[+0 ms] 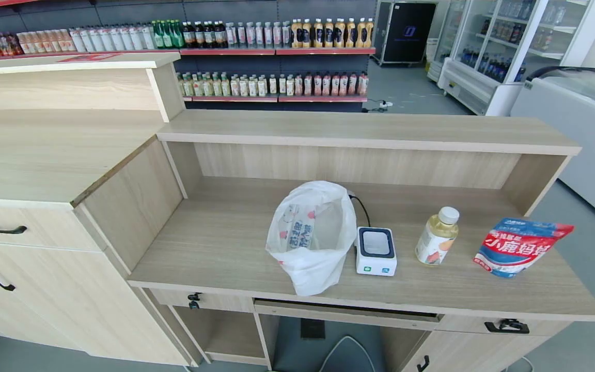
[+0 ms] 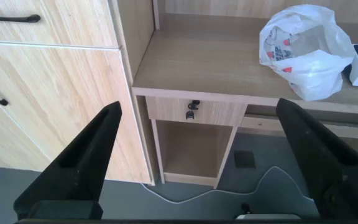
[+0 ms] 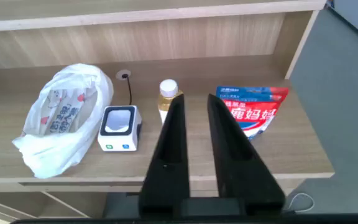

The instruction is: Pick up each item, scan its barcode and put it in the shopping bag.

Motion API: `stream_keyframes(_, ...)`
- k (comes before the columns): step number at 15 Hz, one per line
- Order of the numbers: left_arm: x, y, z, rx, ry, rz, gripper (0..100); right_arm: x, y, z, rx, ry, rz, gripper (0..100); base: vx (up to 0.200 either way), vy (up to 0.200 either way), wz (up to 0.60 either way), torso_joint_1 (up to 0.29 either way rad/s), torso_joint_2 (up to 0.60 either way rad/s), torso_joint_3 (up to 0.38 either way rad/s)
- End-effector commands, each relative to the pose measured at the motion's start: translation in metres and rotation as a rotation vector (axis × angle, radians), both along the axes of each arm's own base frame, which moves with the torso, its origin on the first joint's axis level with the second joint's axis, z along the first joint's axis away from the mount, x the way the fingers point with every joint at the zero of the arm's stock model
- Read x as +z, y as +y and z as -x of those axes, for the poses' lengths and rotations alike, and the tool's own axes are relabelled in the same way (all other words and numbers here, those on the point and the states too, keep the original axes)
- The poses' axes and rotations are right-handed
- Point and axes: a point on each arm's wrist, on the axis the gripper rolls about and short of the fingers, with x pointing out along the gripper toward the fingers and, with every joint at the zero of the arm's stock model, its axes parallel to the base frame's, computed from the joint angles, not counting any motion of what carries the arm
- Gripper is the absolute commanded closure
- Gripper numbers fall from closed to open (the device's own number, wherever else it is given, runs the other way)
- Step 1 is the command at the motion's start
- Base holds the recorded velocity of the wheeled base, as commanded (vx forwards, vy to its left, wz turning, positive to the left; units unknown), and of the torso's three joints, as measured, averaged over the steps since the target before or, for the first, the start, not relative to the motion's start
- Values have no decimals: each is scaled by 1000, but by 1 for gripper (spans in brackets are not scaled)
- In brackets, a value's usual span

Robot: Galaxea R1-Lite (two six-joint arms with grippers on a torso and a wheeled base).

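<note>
On the wooden counter (image 1: 225, 248) a white shopping bag (image 1: 312, 235) stands with its mouth open. To its right come a small white barcode scanner (image 1: 376, 250), an upright bottle of yellow drink with a white cap (image 1: 437, 236) and a red-and-blue pouch (image 1: 522, 247) standing up. My left gripper (image 2: 199, 106) hangs open and empty, raised in front of the counter's left end, well short of the bag (image 2: 303, 50). My right gripper (image 3: 194, 99) is shut on nothing, held above the counter's front edge in line with the bottle (image 3: 165, 93) and pouch (image 3: 257, 112); one finger hides part of the bottle.
A raised shelf (image 1: 364, 132) overhangs the back of the counter. A taller cabinet with drawers (image 1: 44, 170) walls off the left side. The scanner's black cable (image 1: 362, 206) runs behind the bag. A drawer keyhole (image 2: 192, 111) sits under the counter's front edge.
</note>
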Motion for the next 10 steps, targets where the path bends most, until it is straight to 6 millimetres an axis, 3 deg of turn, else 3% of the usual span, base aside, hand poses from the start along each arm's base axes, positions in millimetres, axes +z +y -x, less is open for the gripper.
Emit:
stream_keyframes(1, 0, 0, 0, 0, 0, 0, 0, -22, -10, -108, -14, 134, 3, 0, 0, 0, 0, 0, 0, 0)
stream_keyframes(5, 0, 0, 0, 0, 0, 0, 0, -74, -19, -179, -2, 136, -2, 0, 0, 0, 0, 0, 0, 0)
stream_keyframes(6, 0, 0, 0, 0, 0, 0, 0, -74, -19, -179, -2, 136, -2, 0, 0, 0, 0, 0, 0, 0)
stream_keyframes(7, 0, 0, 0, 0, 0, 0, 0, -104, -21, -203, 1, 175, 19, 0, 0, 0, 0, 0, 0, 0)
stream_keyframes(10, 0, 0, 0, 0, 0, 0, 0, -139, -15, -221, 28, 217, 32, 0, 0, 0, 0, 0, 0, 0)
